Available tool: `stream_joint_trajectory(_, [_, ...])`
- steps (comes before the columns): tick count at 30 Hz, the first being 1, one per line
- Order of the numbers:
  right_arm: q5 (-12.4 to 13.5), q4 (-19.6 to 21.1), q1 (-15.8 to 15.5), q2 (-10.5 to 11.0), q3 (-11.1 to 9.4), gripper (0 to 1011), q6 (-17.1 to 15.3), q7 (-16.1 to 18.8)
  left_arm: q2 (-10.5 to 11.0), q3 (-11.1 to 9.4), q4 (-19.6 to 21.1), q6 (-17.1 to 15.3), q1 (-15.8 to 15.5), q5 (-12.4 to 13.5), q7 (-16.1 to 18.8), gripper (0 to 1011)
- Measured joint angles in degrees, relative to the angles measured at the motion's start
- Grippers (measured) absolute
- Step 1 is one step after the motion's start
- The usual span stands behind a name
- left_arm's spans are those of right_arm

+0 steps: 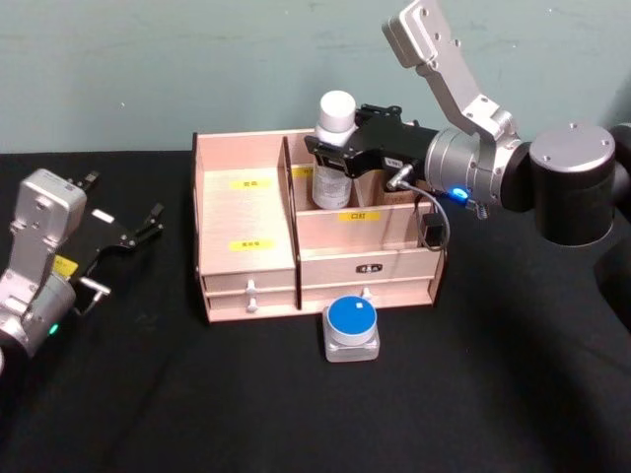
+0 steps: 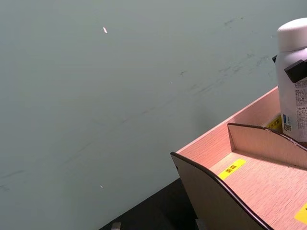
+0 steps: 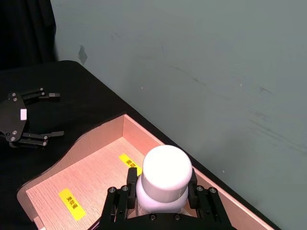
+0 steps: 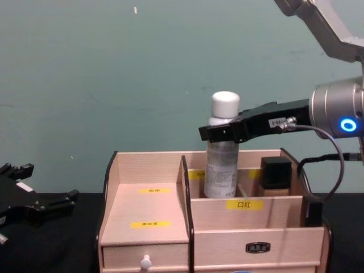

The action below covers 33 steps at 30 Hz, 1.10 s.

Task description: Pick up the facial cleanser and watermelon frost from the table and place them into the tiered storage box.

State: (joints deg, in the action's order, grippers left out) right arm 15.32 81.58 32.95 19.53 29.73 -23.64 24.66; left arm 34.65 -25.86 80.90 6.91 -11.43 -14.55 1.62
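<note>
The facial cleanser [image 1: 333, 133], a tall grey bottle with a white cap [image 3: 166, 172], is held upright in a rear compartment of the tiered storage box [image 1: 245, 212]. My right gripper [image 1: 331, 158] is shut on it just below the cap, its black fingers [image 4: 223, 132] on either side. A low grey container with a round blue lid, taken as the watermelon frost [image 1: 352, 330], sits on the table just in front of the box's drawers. My left gripper [image 1: 123, 197] rests open and idle at the far left, apart from everything.
The pale-wood box [image 4: 149, 170] has yellow labels, stepped shelves and drawers with white knobs. A small dark-capped bottle [image 4: 276, 173] stands in the compartment right of the cleanser. A teal wall is close behind the box. Black cloth covers the table [image 1: 197, 394].
</note>
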Motion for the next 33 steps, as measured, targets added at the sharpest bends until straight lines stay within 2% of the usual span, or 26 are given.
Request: stream_joint_trajectory(33, [0.24, -3.17, -0.49, -0.52, 0.72, 594, -0.66, 1.31, 0.0, 0.0, 0.0, 0.0, 0.0, 0.0, 0.0, 1001])
